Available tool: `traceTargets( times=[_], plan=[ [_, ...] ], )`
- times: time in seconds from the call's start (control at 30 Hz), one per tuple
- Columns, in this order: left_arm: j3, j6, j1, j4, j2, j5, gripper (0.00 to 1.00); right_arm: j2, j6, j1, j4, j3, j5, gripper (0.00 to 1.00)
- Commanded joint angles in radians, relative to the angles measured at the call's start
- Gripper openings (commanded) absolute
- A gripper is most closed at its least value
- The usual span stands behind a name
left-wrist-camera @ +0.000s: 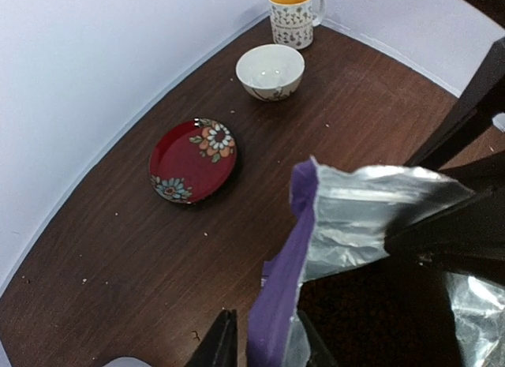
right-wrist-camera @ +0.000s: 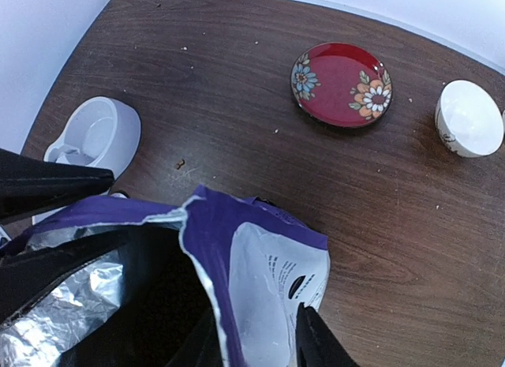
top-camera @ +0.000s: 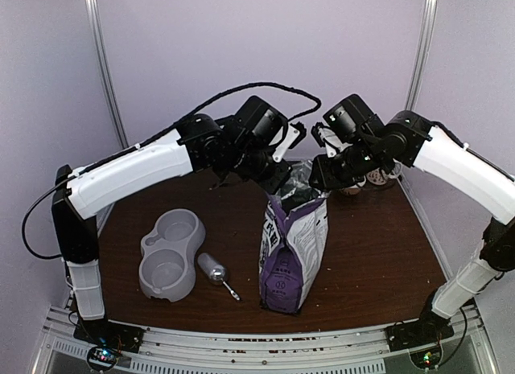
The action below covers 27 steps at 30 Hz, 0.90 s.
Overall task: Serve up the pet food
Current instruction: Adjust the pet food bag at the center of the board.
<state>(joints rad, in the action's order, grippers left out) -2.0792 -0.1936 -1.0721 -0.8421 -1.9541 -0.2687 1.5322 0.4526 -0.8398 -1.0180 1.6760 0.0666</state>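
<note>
The loose, light pet food point(left-wrist-camera: 363, 312) is being contained inside the upright bag point(top-camera: 291, 253) mid-table. It is judged graspable only through the bag or the scoop point(top-camera: 216, 269). The soft, crinkly rim is being straddled by the left gripper point(left-wrist-camera: 268, 343) and the right gripper point(right-wrist-camera: 260, 343), jaws narrowly parted.

Purple bag point(top-camera: 294, 249) lined silver, red flowered plate point(left-wrist-camera: 193, 160), white bowl point(left-wrist-camera: 270, 71), mug point(left-wrist-camera: 293, 16) perhaps yellow inside

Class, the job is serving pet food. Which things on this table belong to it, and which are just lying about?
Job: purple food bag, grey double pet bowl, metal scoop.
Lying about: red flowered plate, white bowl, patterned mug.
</note>
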Motion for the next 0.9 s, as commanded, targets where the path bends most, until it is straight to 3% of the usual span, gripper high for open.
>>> traceTargets(
  times=[0.0, 0.2, 0.33, 0.8, 0.87],
  plan=[
    [0.044, -0.008, 0.006, -0.029, 0.014, 0.076, 0.23, -0.046, 0.023, -0.003, 0.018, -0.051, -0.034, 0.29],
    [0.065, -0.017, 0.006, -0.028, 0.024, 0.056, 0.00, -0.069, 0.038, -0.004, 0.030, -0.102, -0.045, 0.10],
    [0.069, -0.027, 0.006, -0.029, 0.040, 0.031, 0.00, -0.079, 0.032, -0.006, 0.017, -0.095, -0.032, 0.00],
    [0.076, -0.036, 0.006, -0.095, 0.092, -0.095, 0.00, -0.061, -0.026, -0.003, -0.085, 0.015, 0.058, 0.00],
    [0.068, -0.042, 0.006, -0.096, 0.093, -0.073, 0.08, -0.052, -0.029, -0.002, -0.076, 0.024, 0.053, 0.00]
  ],
)
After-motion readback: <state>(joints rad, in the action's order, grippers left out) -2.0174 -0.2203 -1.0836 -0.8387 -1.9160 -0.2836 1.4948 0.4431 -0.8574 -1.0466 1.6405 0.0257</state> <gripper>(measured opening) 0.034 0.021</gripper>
